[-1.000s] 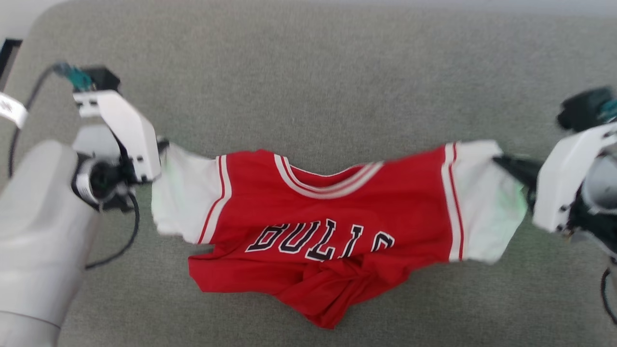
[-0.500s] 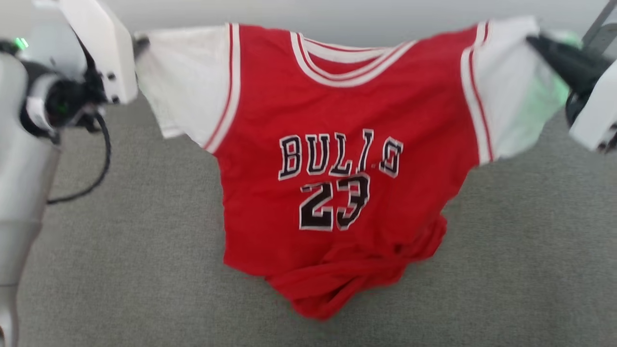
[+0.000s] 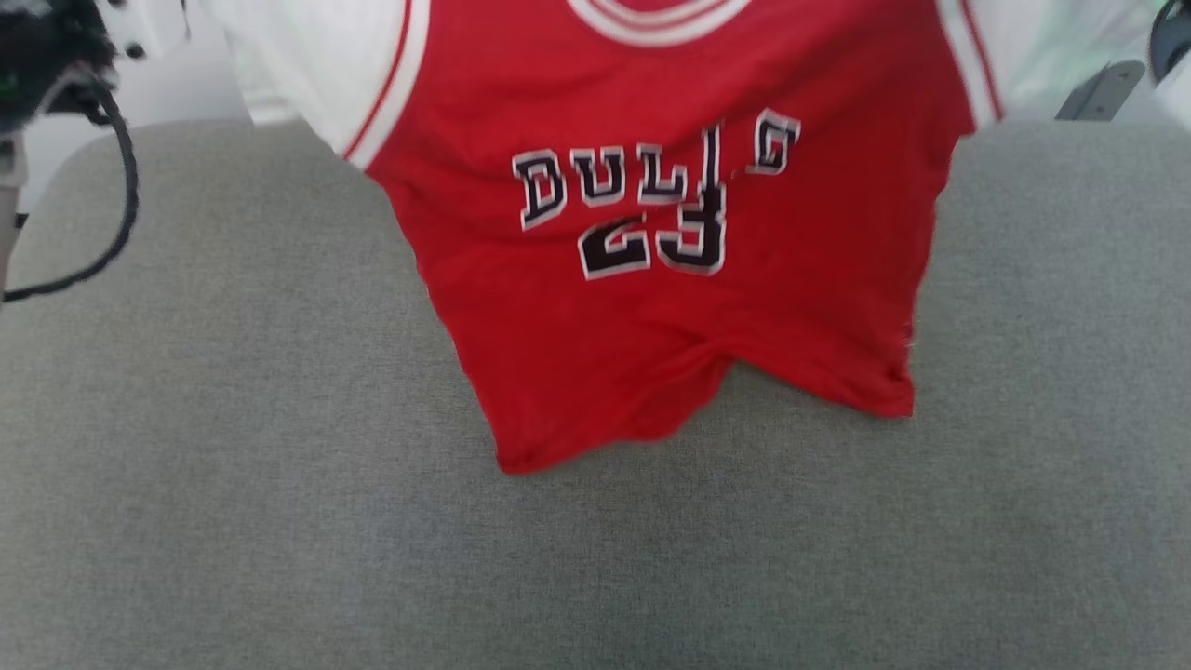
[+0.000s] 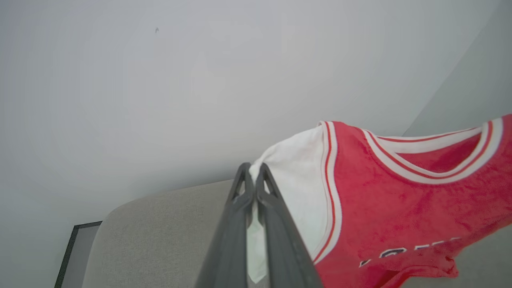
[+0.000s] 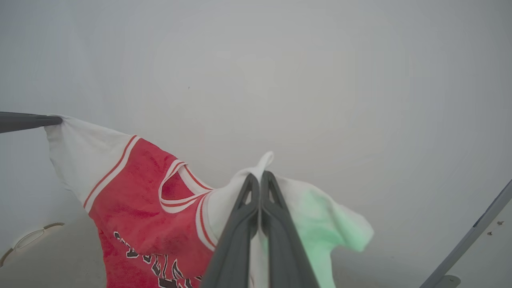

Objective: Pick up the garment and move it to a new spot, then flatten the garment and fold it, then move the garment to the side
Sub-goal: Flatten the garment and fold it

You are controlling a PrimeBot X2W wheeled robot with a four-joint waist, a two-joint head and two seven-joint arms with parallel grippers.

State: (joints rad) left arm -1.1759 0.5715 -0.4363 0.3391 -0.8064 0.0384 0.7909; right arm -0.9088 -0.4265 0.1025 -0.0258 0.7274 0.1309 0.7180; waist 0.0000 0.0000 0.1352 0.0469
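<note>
At left, a black cable (image 3: 116, 205) loops down beside the robot's left arm, over the edge of the grey upholstered surface (image 3: 279, 521). The left gripper (image 4: 253, 168), its two dark fingers pressed together, pinches the edge of the white sleeve (image 4: 296, 188) on that side. Between the two arms the garment (image 3: 670, 316), a red T-shirt with red-and-white striped trim, hangs spread out in the air with its front to the head camera. Dark-and-white lettering and the number 23 (image 3: 651, 247) sit wrinkled across the chest. Its hem (image 3: 605, 437) droops over the surface, lower at the left corner than at the right; whether it touches cannot be told. At right, the right gripper (image 5: 260, 178), fingers likewise closed, grips the other white sleeve (image 5: 320, 216), which shows a green tint.
</note>
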